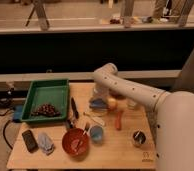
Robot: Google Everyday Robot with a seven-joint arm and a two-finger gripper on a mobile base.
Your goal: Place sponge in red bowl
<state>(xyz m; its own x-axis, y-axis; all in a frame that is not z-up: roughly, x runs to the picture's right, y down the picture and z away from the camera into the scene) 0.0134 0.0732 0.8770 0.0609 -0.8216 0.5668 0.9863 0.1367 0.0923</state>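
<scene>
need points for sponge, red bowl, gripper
sponge [97, 104], camera view, middle of its blue top, just under the gripper.
red bowl [68, 145], camera view, left part of its rim, front of table.
gripper [98, 98], camera view, lower end above the sponge, mid-table.

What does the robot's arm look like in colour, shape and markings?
The arm is white or pale grey, thick and rounded like a tube, with a curved elbow. Rows of small dark dots run along its shell. No loose cables show. The gripper, above the sponge, is hard to make out.
</scene>
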